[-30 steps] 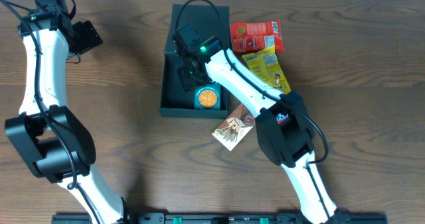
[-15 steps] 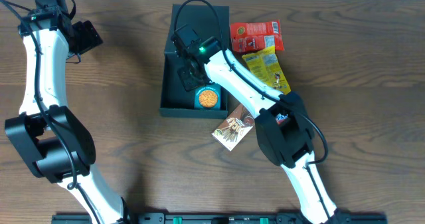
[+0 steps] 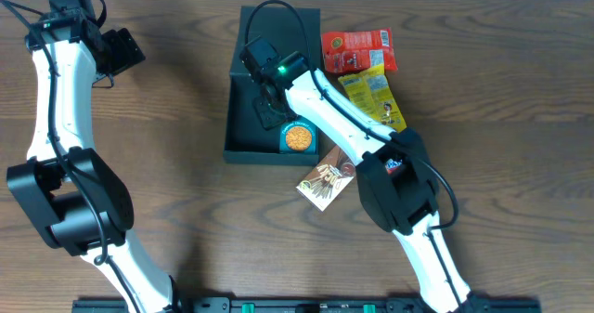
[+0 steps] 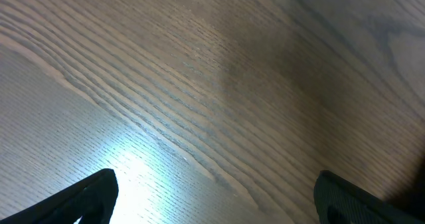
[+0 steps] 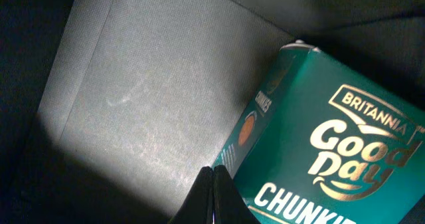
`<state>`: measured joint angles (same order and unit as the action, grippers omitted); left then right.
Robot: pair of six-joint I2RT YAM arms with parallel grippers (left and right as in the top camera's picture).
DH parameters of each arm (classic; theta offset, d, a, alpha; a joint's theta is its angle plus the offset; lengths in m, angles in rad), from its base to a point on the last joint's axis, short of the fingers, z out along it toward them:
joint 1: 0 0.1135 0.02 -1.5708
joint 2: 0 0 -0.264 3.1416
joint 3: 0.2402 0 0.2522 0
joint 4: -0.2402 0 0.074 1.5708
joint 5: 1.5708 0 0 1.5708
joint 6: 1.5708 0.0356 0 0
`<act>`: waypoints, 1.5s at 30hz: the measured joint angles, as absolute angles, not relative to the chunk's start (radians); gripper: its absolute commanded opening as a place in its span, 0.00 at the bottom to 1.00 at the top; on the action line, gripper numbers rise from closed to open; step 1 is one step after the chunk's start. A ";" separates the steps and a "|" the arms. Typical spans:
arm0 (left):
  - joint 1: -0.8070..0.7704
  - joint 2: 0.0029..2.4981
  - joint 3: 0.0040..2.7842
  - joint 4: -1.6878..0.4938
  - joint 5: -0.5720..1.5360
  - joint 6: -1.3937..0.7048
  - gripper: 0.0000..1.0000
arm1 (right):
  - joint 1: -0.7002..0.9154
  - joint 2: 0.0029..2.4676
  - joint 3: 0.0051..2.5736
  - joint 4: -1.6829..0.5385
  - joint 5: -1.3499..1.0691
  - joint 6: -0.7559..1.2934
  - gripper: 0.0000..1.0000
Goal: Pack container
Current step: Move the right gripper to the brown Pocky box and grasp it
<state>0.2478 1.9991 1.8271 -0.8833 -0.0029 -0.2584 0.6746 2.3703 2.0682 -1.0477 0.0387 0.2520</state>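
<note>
The container (image 3: 243,118) is a dark open box at the table's middle, its floor (image 5: 153,98) showing grey in the right wrist view. A teal Chunkies cookie box (image 3: 296,137) lies in its near right corner. My right gripper (image 3: 269,107) is down inside the container, shut with nothing between its fingers (image 5: 214,184). Its tips sit right beside the left edge of the cookie box (image 5: 325,157). My left gripper (image 3: 119,51) hangs open at the far left over bare wood, holding nothing (image 4: 216,207).
To the right of the container lie a red snack pack (image 3: 357,48) and a yellow pack (image 3: 373,97). A pale pack with brown sticks (image 3: 323,185) lies just in front of the container, partly under my right arm.
The cookie box has slid a little to the right inside the container, with my shut right gripper following at its left side. The left arm has not moved.
</note>
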 measured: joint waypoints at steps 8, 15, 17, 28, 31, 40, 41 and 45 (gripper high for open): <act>0.248 1.999 1.827 -0.888 -0.002 -0.259 0.95 | 0.660 2.281 2.077 -1.137 -0.009 0.230 0.02; 0.248 1.999 1.827 -0.890 0.001 -0.259 0.95 | 0.498 2.012 2.119 -1.298 -0.009 0.286 0.02; 0.248 1.999 1.827 -0.890 0.001 -0.259 0.95 | 0.446 1.992 2.120 -1.376 -0.004 0.312 0.02; 0.248 1.999 1.827 -0.890 0.000 -0.258 0.95 | 0.403 2.034 1.964 -1.468 -0.023 0.431 0.02; 0.248 1.999 1.827 -0.891 0.001 -0.253 0.95 | 0.403 2.034 1.913 -1.463 -0.052 0.441 0.01; 0.248 1.999 1.827 -0.898 0.001 -0.245 0.95 | 0.435 1.932 1.586 -1.310 -0.101 0.548 0.02; 0.248 1.999 1.827 -0.898 0.001 -0.243 0.95 | 0.438 1.906 1.549 -1.284 -0.104 0.567 0.02; 0.248 1.999 1.827 -0.898 0.001 -0.239 0.95 | 0.444 1.790 1.397 -1.163 -0.115 0.650 0.21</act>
<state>0.2478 1.9991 1.8271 -0.8982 0.0006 -0.2386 0.4438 1.7897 1.3968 -1.1633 -0.1154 0.6502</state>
